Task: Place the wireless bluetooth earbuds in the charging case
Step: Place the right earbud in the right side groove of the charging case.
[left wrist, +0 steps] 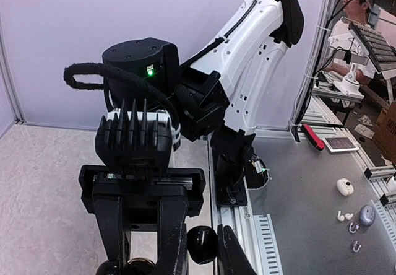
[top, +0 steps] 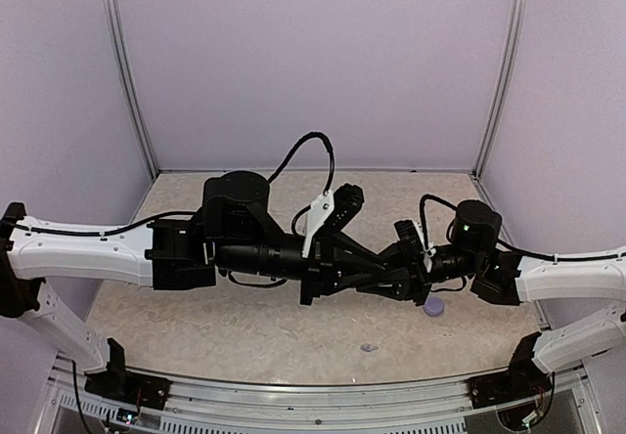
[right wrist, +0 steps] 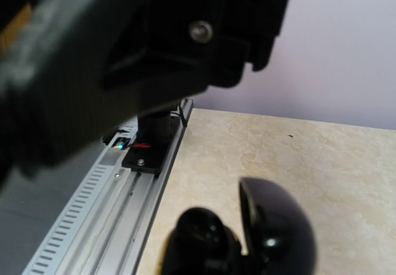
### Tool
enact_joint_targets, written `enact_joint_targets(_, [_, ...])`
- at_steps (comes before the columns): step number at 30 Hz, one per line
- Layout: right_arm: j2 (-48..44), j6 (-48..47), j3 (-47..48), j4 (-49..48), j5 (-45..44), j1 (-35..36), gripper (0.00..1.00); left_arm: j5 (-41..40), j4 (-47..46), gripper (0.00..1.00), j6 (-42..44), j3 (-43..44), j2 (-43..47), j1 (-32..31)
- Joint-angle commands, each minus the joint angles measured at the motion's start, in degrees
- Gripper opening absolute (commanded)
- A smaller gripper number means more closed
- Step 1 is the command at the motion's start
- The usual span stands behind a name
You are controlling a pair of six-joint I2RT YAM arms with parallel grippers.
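Note:
My left gripper is shut on a glossy black earbud, which both fingers touch. My right gripper hangs just beside it, shut on the open black charging case. In the right wrist view the case's domed lid stands open beside its blurred base; that gripper's own fingers do not show there. From above, both grippers meet over the table's right half, left and right. A lavender charging case and a lavender earbud lie on the table nearby. The other buds are hidden.
The aluminium rail with the arm bases runs along the near table edge. Walls close the back and sides. Beyond the right arm's base, a metal bench holds small white and lavender items and a red tool.

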State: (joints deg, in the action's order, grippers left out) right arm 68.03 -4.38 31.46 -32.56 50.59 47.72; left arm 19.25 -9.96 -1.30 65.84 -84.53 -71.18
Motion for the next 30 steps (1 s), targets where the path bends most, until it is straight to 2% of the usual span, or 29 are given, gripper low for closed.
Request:
enact_joint_targets(1, [-0.64, -0.7, 1.97, 0.81, 0.3, 0.67, 0.0, 3.27, -1.75, 0.04, -0.96, 0.87, -0.3, 0.53])
enact_joint_targets(8, [-0.04, 1.12, 1.46, -1.35, -0.31, 0.62, 0.0, 4.65, -0.96, 0.03, -1.29, -0.3, -0.33, 0.93])
enact_joint_targets(17, [0.75, 2.56, 1.41, -3.74, 1.67, 0.65, 0.0, 6.07, -1.95, 0.03, -3.74, -1.81, 0.27, 4.69])
enact_joint_targets(27, [0.14, 2.76, 1.25, -4.86, 4.0, 0.57, 0.0, 3.22, -1.99, 0.03, -1.69, -1.94, 0.35, 5.72])
enact_joint_targets(30, [0.46, 4.17, 0.7, -7.13, 3.04, 0.57, 0.0, -0.75, -3.91, 0.03, 0.78, -3.27, 1.71, 4.32])
